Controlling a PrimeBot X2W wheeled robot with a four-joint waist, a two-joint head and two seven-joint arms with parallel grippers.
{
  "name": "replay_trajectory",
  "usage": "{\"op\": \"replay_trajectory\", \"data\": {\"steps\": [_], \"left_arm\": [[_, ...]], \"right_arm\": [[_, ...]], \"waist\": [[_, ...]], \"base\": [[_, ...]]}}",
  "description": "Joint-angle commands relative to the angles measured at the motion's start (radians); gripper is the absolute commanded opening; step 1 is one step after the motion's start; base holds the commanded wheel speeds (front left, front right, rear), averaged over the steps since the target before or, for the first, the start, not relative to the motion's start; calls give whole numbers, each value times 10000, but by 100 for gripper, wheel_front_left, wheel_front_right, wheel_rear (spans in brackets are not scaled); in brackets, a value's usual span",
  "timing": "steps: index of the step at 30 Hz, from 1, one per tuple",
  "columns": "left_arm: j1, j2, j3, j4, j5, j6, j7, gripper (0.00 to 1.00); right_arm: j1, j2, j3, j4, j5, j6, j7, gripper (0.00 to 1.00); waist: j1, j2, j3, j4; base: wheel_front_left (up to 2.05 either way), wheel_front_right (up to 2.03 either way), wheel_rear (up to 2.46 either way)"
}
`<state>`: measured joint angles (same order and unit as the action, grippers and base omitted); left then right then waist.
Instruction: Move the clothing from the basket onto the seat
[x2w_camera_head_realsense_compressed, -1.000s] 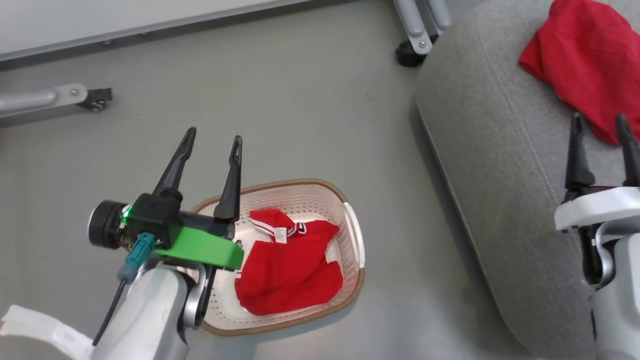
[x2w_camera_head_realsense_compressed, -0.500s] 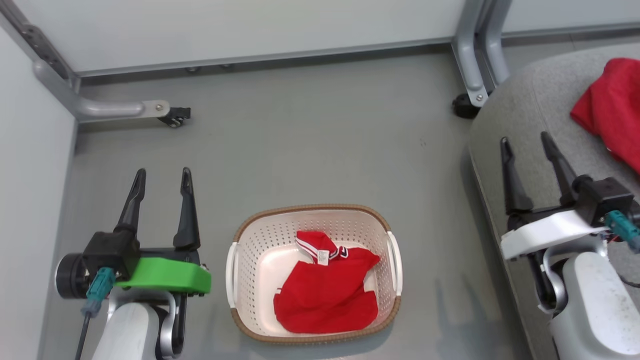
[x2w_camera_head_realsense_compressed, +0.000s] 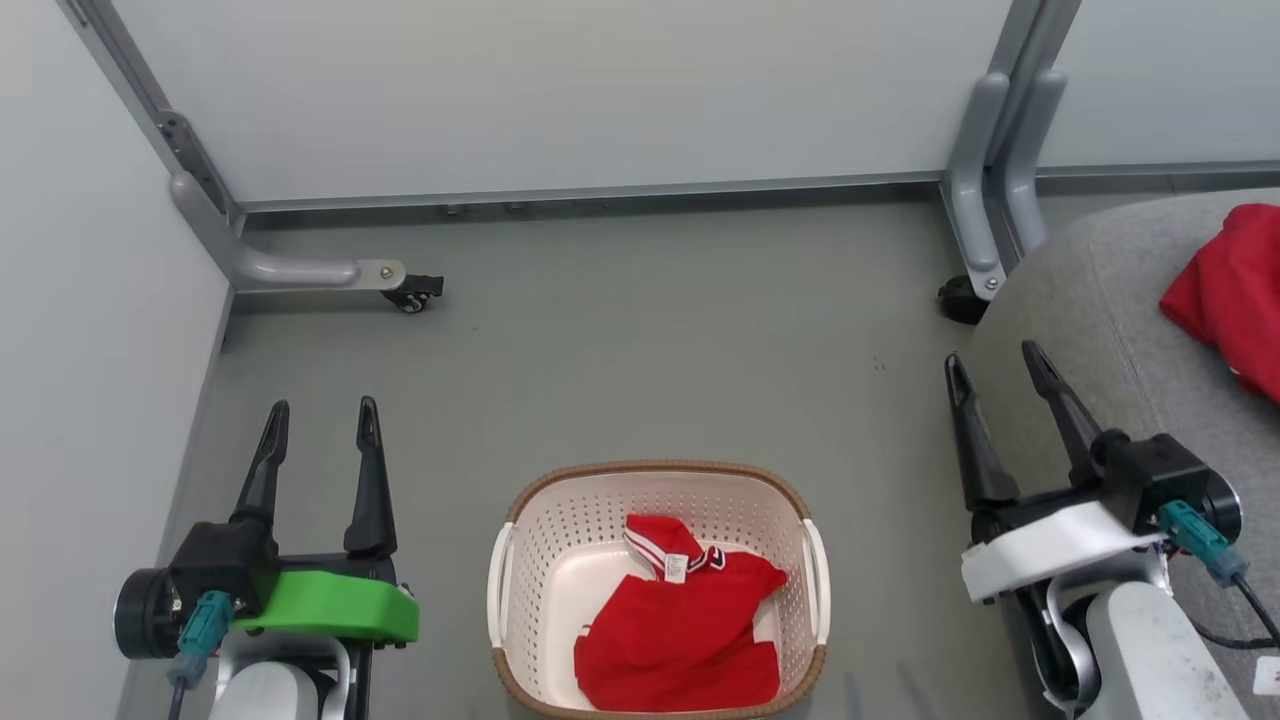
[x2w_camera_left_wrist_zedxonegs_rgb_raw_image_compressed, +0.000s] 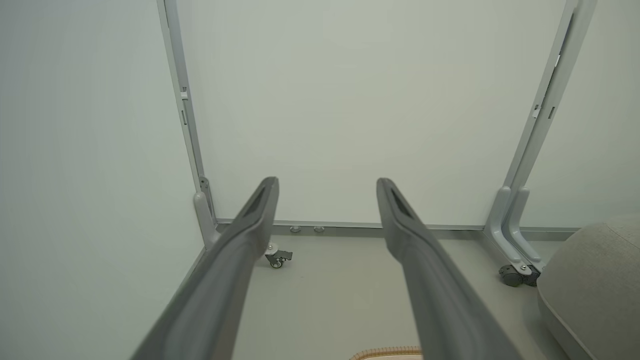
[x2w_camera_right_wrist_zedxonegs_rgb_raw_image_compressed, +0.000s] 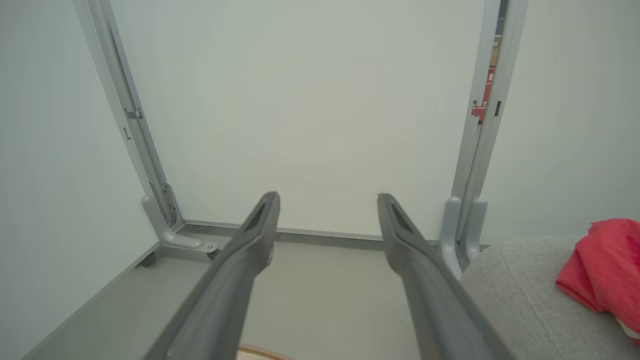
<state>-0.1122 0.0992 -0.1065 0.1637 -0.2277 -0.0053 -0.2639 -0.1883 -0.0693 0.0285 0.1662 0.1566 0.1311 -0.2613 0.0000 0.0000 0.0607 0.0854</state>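
Observation:
One red garment (x2w_camera_head_realsense_compressed: 685, 635) with striped trim and a white tag lies crumpled in the cream basket (x2w_camera_head_realsense_compressed: 520, 560) on the floor at the bottom centre of the head view. A second red garment (x2w_camera_head_realsense_compressed: 1235, 300) (x2w_camera_right_wrist_zedxonegs_rgb_raw_image_compressed: 602, 272) rests on the grey seat (x2w_camera_head_realsense_compressed: 1110, 290) (x2w_camera_right_wrist_zedxonegs_rgb_raw_image_compressed: 525, 300) (x2w_camera_left_wrist_zedxonegs_rgb_raw_image_compressed: 590, 285) at the right. My left gripper (x2w_camera_head_realsense_compressed: 322, 415) (x2w_camera_left_wrist_zedxonegs_rgb_raw_image_compressed: 327, 185) stands open left of the basket, holding nothing. Right of the basket, by the seat's edge, my right gripper (x2w_camera_head_realsense_compressed: 992, 360) (x2w_camera_right_wrist_zedxonegs_rgb_raw_image_compressed: 327, 200) is open and holds nothing. A sliver of the basket's brown rim (x2w_camera_left_wrist_zedxonegs_rgb_raw_image_compressed: 387, 353) (x2w_camera_right_wrist_zedxonegs_rgb_raw_image_compressed: 260, 352) shows in both wrist views.
White partition panels (x2w_camera_head_realsense_compressed: 580, 90) on grey metal legs with castors (x2w_camera_head_realsense_compressed: 415, 293) (x2w_camera_head_realsense_compressed: 962, 300) enclose the grey floor (x2w_camera_head_realsense_compressed: 640, 340) at the back and left. Bare floor lies between the basket and the panels.
The head camera has swung left and tilted up, so the basket now sits centred. Both arms have drawn back to either side of the basket; the left gripper no longer hangs over its rim.

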Motion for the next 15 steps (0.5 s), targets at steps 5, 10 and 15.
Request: {"op": "replay_trajectory", "data": {"steps": [5, 10, 15], "left_arm": [[263, -150, 116, -45, 257, -193, -8, 100], [328, -248, 195, -66, 358, -299, -8, 100], [359, -321, 157, 6, 465, -444, -7, 100]], "right_arm": [[706, 85, -120, -368, -112, -7, -13, 100], [1209, 157, -224, -679, -213, -7, -11, 100], [1577, 185, -459, -858, -233, -7, -11, 100]], "waist": [[0, 0, -205, 64], [0, 0, -244, 9], [0, 0, -267, 15]], "base": [[0, 0, 0], [0, 0, 0], [0, 0, 0]]}}
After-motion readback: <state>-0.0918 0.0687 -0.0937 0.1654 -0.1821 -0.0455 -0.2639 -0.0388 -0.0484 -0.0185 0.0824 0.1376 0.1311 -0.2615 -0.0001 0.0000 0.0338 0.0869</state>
